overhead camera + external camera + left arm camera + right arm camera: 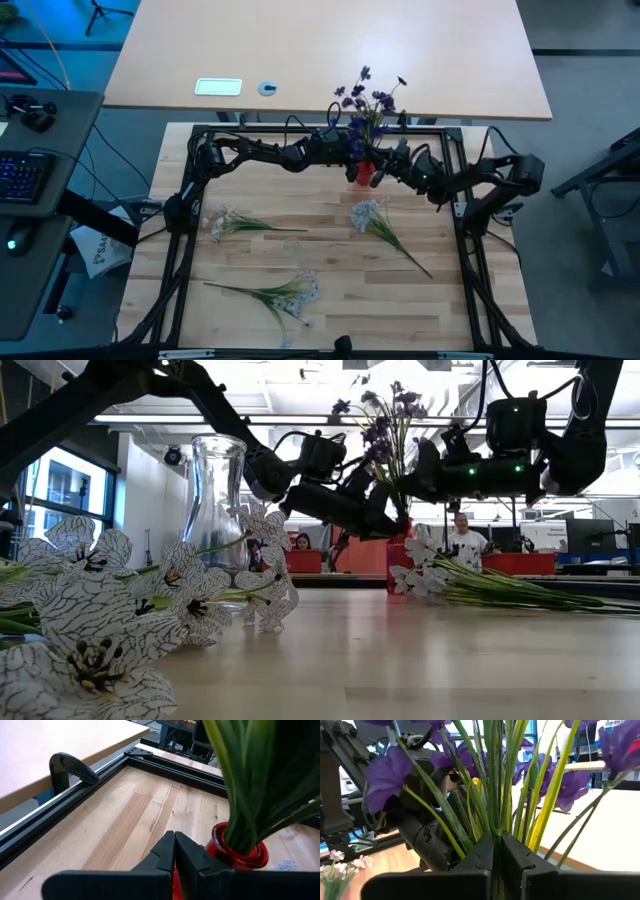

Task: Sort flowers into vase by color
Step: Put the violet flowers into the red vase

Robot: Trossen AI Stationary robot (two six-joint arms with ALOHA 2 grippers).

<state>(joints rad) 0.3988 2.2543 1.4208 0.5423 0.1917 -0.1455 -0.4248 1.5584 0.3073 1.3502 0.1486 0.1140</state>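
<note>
1. Flowers are what we sort here. They lie and stand on a light wooden table (330, 300), inside a black frame (185, 215) that runs around it.

2. Our left arm reaches across the far edge of the table from the left. Its gripper (352, 150) sits just beside the red vase (365, 174), fingers (165, 852) pressed together with nothing between them.

3. Our right arm comes in from the right along the same far edge. Its gripper (388, 165) is at the purple flowers (368, 100), and its fingers (512, 852) are clenched around the green stems (492, 780) just above the vase.

4. The purple flowers stand upright in the red vase, stems vertical, blossoms on top. In the high view they fan out toward the far edge.

5. One white sprig (385, 228) lies flat right of centre. Its long axis runs diagonally: blossoms toward the vase, stem tip toward the near right.

6. A second white sprig (270, 294) lies near the front edge. It runs roughly left to right, with the stem tip left and the blossoms right.

7. A third white sprig (240, 226) lies on the left side, blossoms left, stem pointing right.

8. The clear glass vase (216, 495) stands upright in the low view, with white blossoms (90, 610) close in front of it.
</note>
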